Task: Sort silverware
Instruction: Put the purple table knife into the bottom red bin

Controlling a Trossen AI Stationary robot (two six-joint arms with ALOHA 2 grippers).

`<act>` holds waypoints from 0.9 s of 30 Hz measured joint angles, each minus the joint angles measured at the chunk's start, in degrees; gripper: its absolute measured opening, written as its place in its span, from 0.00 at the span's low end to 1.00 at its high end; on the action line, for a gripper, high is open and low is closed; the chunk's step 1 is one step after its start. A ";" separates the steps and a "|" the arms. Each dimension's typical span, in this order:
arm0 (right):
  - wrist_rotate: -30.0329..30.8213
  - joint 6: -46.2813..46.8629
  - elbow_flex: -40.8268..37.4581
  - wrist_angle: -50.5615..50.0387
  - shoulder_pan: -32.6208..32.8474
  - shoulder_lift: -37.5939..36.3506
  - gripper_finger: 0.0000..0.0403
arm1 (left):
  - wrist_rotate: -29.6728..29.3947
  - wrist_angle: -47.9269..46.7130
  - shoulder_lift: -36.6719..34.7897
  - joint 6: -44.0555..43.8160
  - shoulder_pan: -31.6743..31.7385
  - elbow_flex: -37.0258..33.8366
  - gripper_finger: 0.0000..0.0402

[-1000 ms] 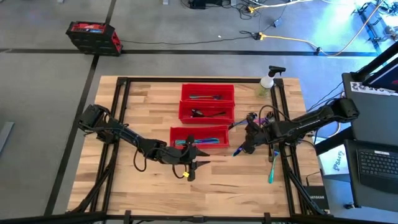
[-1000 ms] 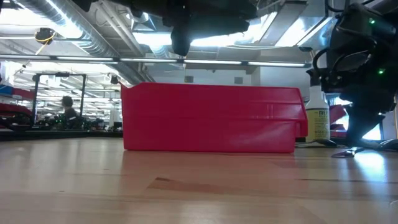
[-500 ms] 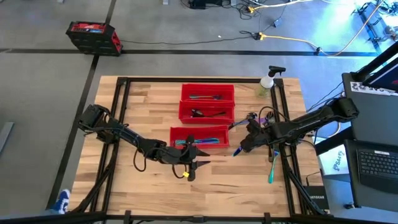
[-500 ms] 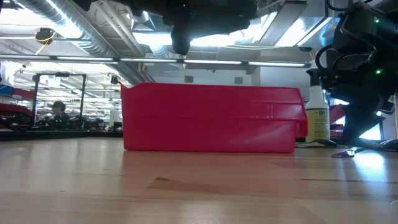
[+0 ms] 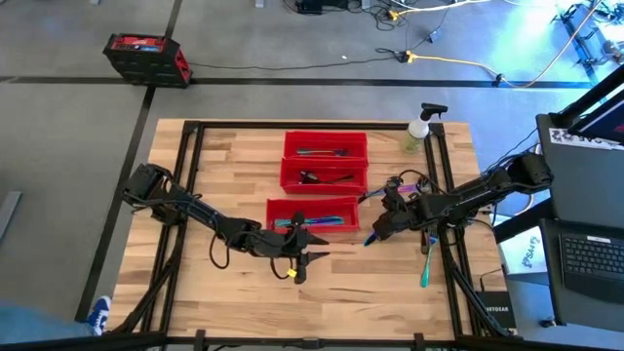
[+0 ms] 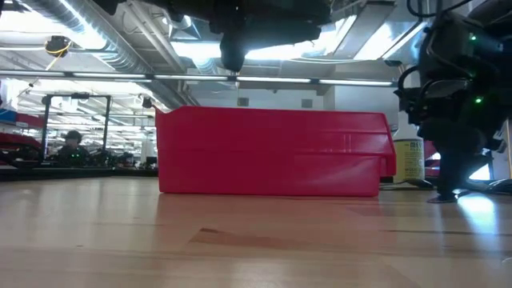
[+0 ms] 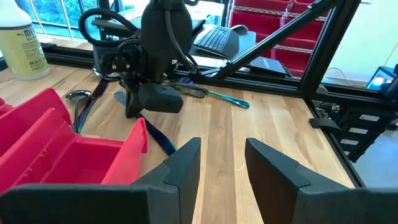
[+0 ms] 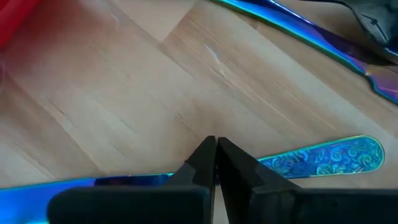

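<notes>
My right gripper (image 5: 374, 234) is shut and points down at an iridescent blue piece of silverware (image 8: 323, 155) that lies flat on the wood, right of the near red bin (image 5: 312, 215). The left wrist view shows the same piece (image 7: 160, 139) running out from under that gripper (image 7: 135, 112). My left gripper (image 7: 222, 163) hangs open at the near bin's front edge (image 5: 302, 241) with nothing between its fingers. Two more red bins, the middle one (image 5: 324, 175) and the far one (image 5: 326, 144), hold silverware. My right gripper's shut fingertips (image 8: 205, 155) come from above, slanting, onto the blue piece where its patterned handle (image 8: 286, 163) meets the blade. The piece lies flat on the table. Whether the tips press on it or stand just above it, I cannot tell.
Loose silverware lies by the right frame rail: a small heap (image 5: 409, 185) and a teal piece (image 5: 426, 268). A clear spray bottle (image 5: 419, 132) stands at the far right corner. The black frame rails (image 5: 444, 244) border the wood. Bare wood lies along the near edge (image 5: 370, 302).
My right gripper has sunk toward the table, rolling a little at the wrist, and its shut tips now reach the blue piece. The piece lies where it was. My left gripper has kept still.
</notes>
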 joint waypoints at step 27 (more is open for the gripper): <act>-8.76 -2.57 7.48 -0.06 7.89 5.03 0.00 | -0.02 -0.31 -0.02 -0.19 0.15 0.00 0.28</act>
